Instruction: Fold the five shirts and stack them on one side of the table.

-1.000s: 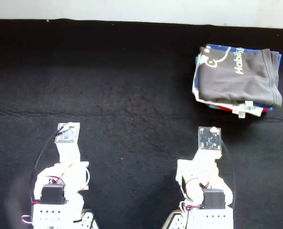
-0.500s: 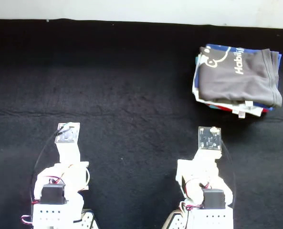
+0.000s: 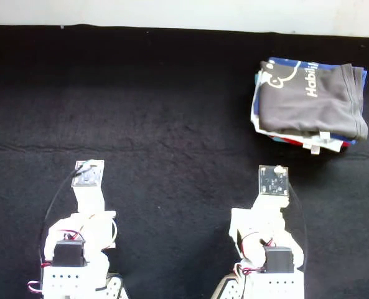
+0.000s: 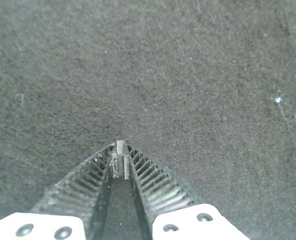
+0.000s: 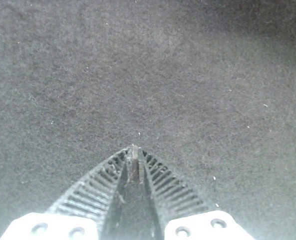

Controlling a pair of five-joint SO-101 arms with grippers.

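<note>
A stack of folded shirts lies at the far right of the black table, a dark grey shirt with white print on top and blue, white and red layers beneath it. Both arms are drawn back at the near edge, the left arm and the right arm. In the left wrist view my left gripper is shut, its tips meeting over bare black cloth. My right gripper is likewise shut with nothing in it, over bare cloth well short of the stack.
The black cloth table cover runs the full width. A pale wall strip borders its far edge. A faint crease in the cloth runs across just beyond the arms.
</note>
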